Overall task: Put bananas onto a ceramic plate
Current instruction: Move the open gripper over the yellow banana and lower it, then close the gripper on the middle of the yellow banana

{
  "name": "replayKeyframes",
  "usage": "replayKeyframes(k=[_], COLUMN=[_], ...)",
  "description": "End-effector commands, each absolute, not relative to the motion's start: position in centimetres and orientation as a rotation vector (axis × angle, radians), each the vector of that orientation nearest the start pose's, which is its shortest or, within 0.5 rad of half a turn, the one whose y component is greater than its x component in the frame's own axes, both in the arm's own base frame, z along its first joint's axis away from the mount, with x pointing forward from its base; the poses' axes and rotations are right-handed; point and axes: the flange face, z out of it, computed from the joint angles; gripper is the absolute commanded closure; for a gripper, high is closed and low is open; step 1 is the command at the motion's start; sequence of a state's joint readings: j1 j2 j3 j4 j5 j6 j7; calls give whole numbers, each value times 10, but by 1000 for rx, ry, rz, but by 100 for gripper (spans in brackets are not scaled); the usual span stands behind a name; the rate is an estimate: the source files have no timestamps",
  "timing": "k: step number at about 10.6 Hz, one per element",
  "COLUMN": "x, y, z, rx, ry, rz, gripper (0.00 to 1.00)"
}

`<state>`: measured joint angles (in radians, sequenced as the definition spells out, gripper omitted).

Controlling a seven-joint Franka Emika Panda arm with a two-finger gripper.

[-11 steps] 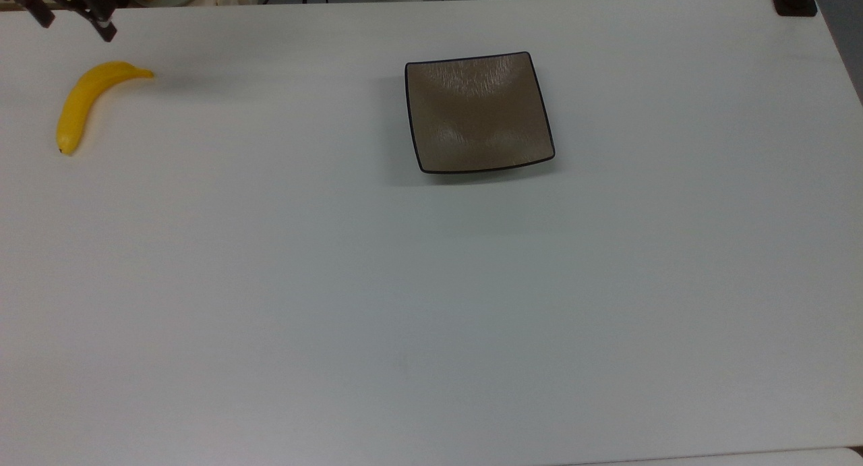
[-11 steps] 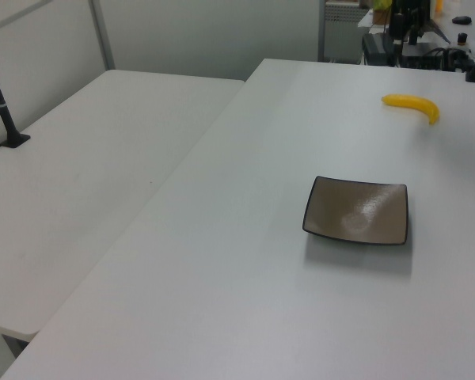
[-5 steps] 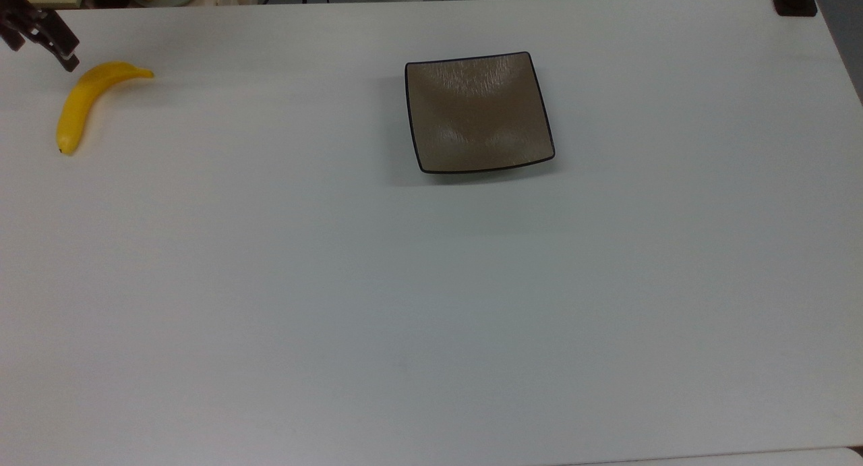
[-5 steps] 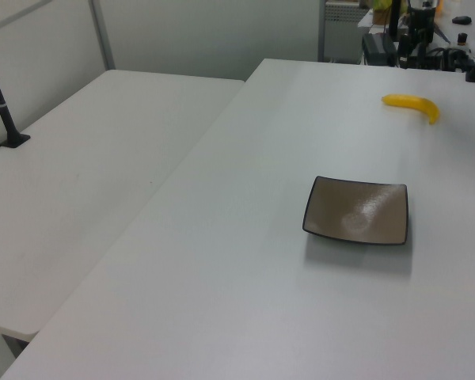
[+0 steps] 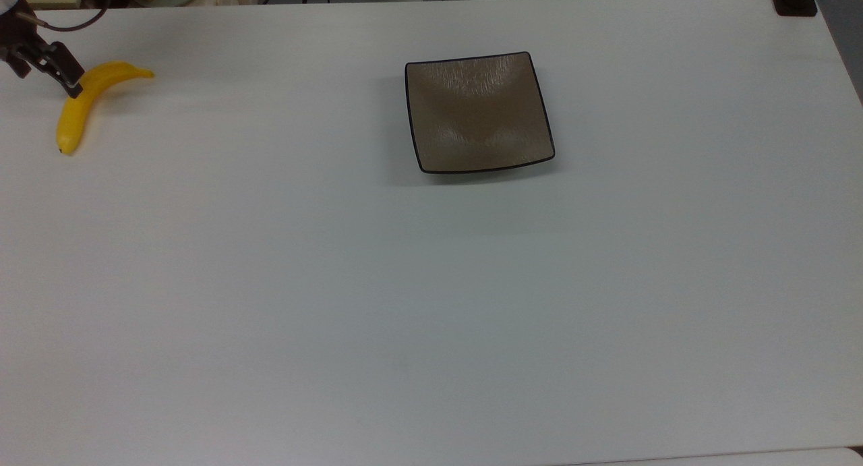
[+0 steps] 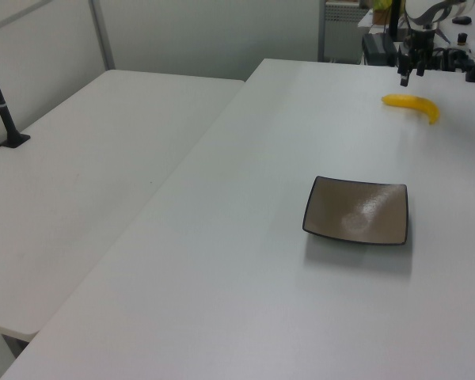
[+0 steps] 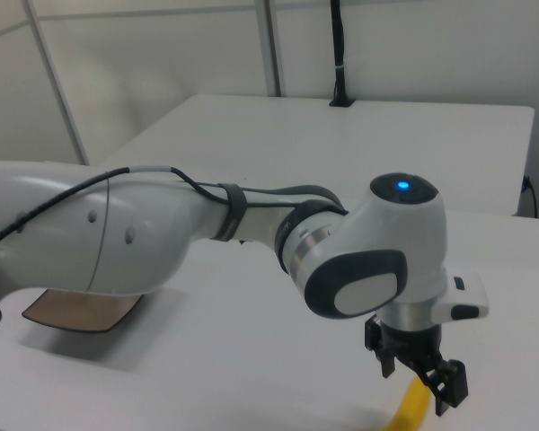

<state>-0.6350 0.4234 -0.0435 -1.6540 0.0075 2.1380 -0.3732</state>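
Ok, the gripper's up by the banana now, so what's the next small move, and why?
Probably lower the gripper straight down around the banana before closing. In the left view it hangs above the fruit, and in the right view its open fingers stand over the yellow end. The banana lies on the table, far from the bare ceramic plate.

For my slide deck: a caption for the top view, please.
Gripper open above a yellow banana at the table's left; brown square plate waits empty.

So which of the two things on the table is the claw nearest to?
The yellow banana; the gripper hovers at it, far from the brown plate.
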Motion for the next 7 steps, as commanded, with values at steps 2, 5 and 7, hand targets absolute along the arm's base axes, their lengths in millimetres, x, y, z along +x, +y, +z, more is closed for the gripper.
replayKeyframes(k=[2,5,7], x=[529,531,531], y=[-426,-423,-423], z=[334,314,313], rx=[-3169,-3154,-3151], ry=[437,430,432], rz=[-82,-44,-43], gripper=[0,0,1])
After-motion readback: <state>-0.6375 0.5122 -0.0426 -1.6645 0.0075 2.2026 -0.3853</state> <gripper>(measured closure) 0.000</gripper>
